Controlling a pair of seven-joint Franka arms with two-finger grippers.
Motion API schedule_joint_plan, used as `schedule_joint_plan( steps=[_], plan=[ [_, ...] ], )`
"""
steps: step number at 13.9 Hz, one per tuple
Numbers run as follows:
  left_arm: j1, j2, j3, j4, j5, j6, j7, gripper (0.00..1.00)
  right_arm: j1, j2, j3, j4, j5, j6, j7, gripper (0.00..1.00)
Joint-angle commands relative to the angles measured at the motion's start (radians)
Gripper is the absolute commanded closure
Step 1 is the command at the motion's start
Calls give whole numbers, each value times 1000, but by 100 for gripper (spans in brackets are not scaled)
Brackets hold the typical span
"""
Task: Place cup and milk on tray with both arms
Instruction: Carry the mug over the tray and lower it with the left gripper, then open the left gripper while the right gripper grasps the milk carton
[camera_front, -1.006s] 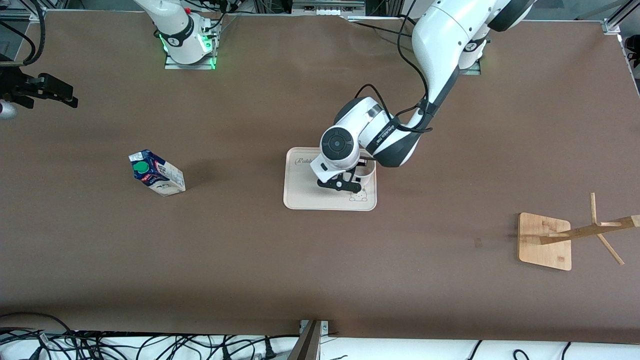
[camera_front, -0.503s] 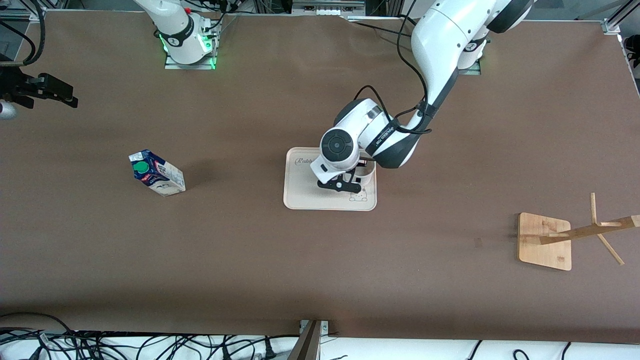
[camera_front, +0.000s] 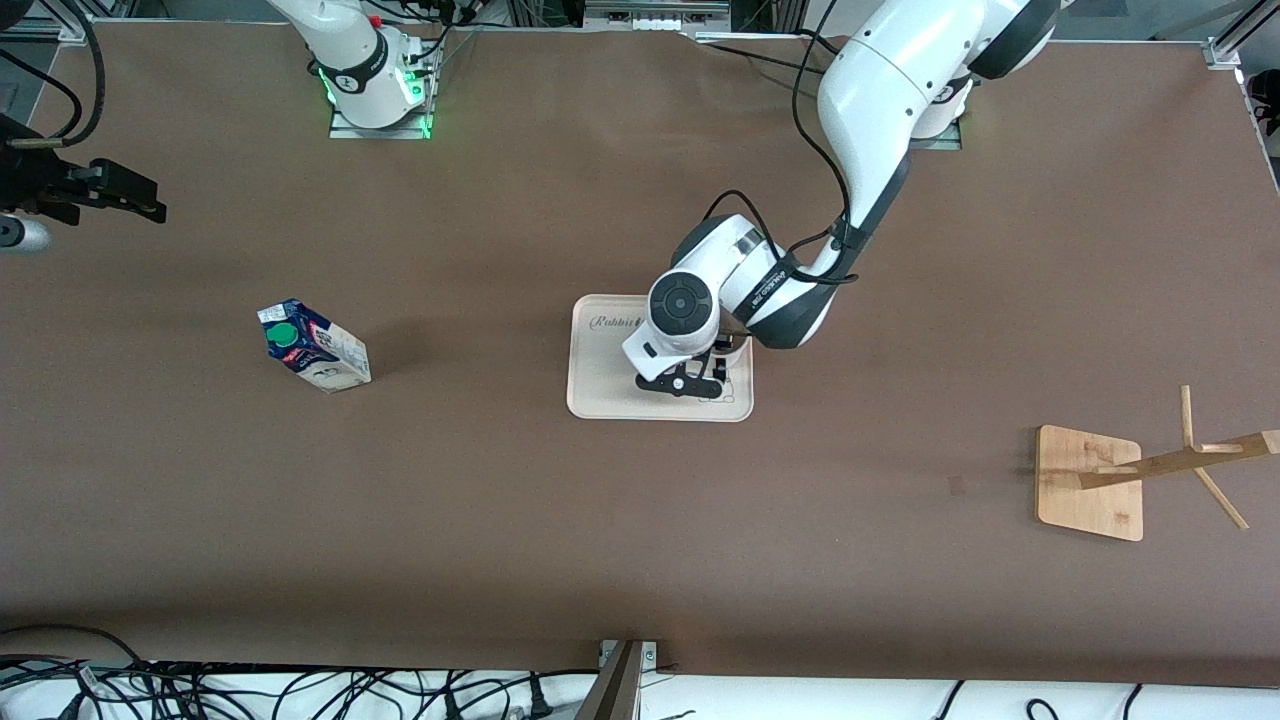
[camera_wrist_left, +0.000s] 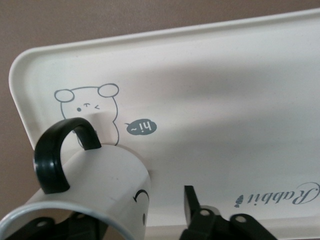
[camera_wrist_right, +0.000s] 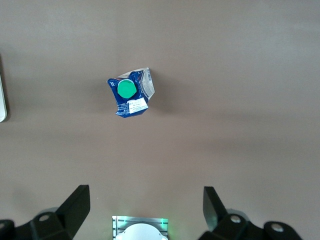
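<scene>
Two things to move: the cup (camera_wrist_left: 95, 185) and the milk (camera_front: 314, 347) are both wanted on the tray (camera_front: 600, 385).

Half done: by the look of it, the cup is already set down on the tray, at the end toward the left arm, beside the little rabbit drawing (camera_wrist_left: 89, 107).

Cup: it is seen upright on the cream tray in the left wrist view, with its black handle (camera_wrist_left: 61, 152) pointing up in that view.

Left gripper (camera_front: 684, 383): it is held low over the tray at the cup. The jaws are seen apart, one at each side of the cup wall. No squeeze on the cup can be made out, so it is judged to be let go, but this is not sure.

Milk: it is not moved yet. It is standing on the bare tabletop, well apart from the tray, toward the right arm's end. Its green cap (camera_wrist_right: 127, 89) is seen from above.

Right gripper (camera_front: 110, 192): it is held up over the tabletop edge at the right arm's end. The jaws are wide apart and nothing is held.

Still to do: the milk must be picked up by the right arm and put on the tray next to the cup.
</scene>
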Motion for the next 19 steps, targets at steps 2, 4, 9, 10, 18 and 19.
schedule_joint_plan(
  steps=[2,4,9,10,18,19],
  plan=[
    [-5,-22,1,35,20,-18,-18,0,-1,20,11,21,-4,-20,7,0],
    [-2,-54,-5,35,20,-34,-17,0,1,46,11,23,-7,-19,-7,0],
    [14,-169,-7,33,20,-228,-9,0,50,95,11,15,-9,57,-18,0],
    [36,-208,-7,33,20,-292,-3,0,50,123,11,14,-7,95,-27,0],
    [258,-460,5,35,37,-489,343,0,74,202,13,-201,-3,399,-100,0],
    [300,-488,6,35,39,-511,374,0,74,203,13,-229,-3,431,-111,0]
  ],
)
